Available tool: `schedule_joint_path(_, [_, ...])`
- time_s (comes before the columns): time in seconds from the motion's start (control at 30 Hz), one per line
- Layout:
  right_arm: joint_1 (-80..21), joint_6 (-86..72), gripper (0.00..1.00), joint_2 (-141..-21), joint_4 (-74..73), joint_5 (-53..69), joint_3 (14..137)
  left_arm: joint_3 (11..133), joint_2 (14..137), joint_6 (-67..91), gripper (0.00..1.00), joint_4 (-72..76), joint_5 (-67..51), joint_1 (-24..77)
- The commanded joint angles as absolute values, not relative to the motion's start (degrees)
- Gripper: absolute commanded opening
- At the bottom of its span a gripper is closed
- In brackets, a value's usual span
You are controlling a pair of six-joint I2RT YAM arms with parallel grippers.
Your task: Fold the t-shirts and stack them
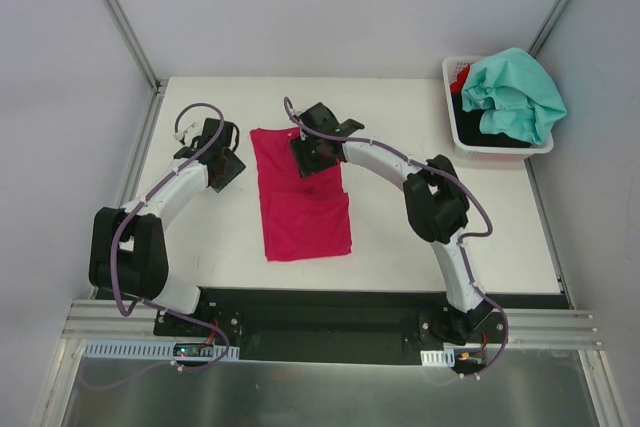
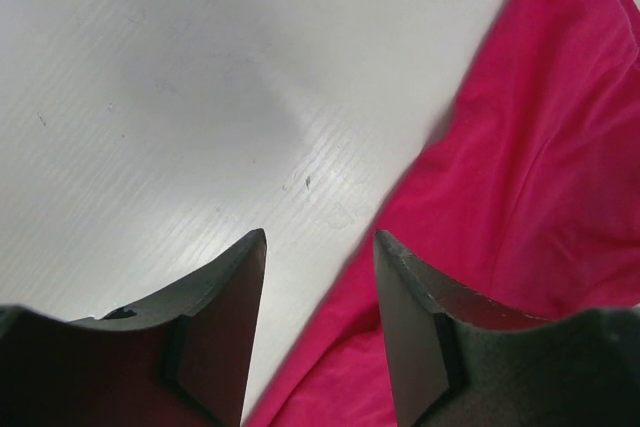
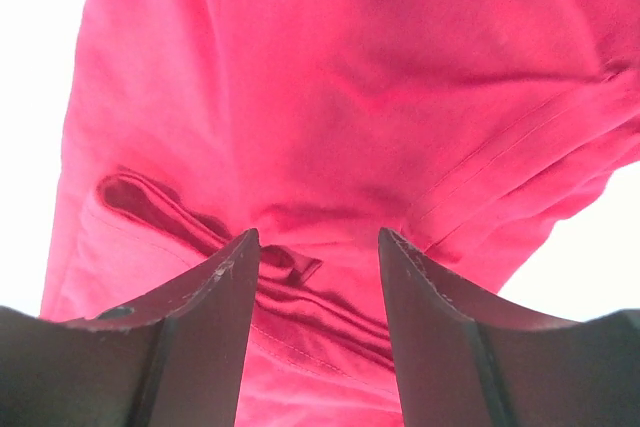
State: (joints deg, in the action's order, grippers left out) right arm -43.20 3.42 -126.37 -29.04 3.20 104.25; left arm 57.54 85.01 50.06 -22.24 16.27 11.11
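While the big soft pink cloth t-shirt (image 1: pixel 300 197) lies partly folded on the white bench (image 1: pixel 230 237), with the left end effector (image 2: pixel 320 247) and right end effector (image 3: pixel 318 242) both open and empty, the crumpled teal cloth t-shirt (image 1: pixel 515 92) and more shirts wait unfolded in the white plastic basket (image 1: pixel 500 151).

Soft light is falling on the white table (image 1: pixel 200 247) — pale grey walls (image 1: pixel 330 7) are closing it in, metal posts (image 1: pixel 118 15) are framing the back corners, an aluminium rail (image 1: pixel 545 330) is edging the front.
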Motion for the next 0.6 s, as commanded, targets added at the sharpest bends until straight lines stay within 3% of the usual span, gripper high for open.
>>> schedule_joint_path(0.0, [-41.9, 7.3, 0.54, -124.7, -30.8, 4.1, 111.5, 56.7, 82.1, 49.1, 0.47, -23.6, 14.0, 11.3])
schedule_joint_path(0.17, [-41.4, 7.2, 0.54, -116.8, -33.0, 2.6, 109.4, 58.4, 81.6, 47.5, 0.46, -23.6, 11.8, 16.2])
schedule_joint_path(0.37, [-39.7, 3.0, 0.55, -104.1, -30.5, 4.3, 91.7, 59.9, 83.5, 48.3, 0.46, -23.0, 1.7, 24.3])
schedule_joint_path(0.57, [-37.4, 1.1, 0.54, -94.0, -24.8, 5.9, 76.6, 57.8, 85.7, 49.3, 0.45, -17.5, 0.2, 27.3])
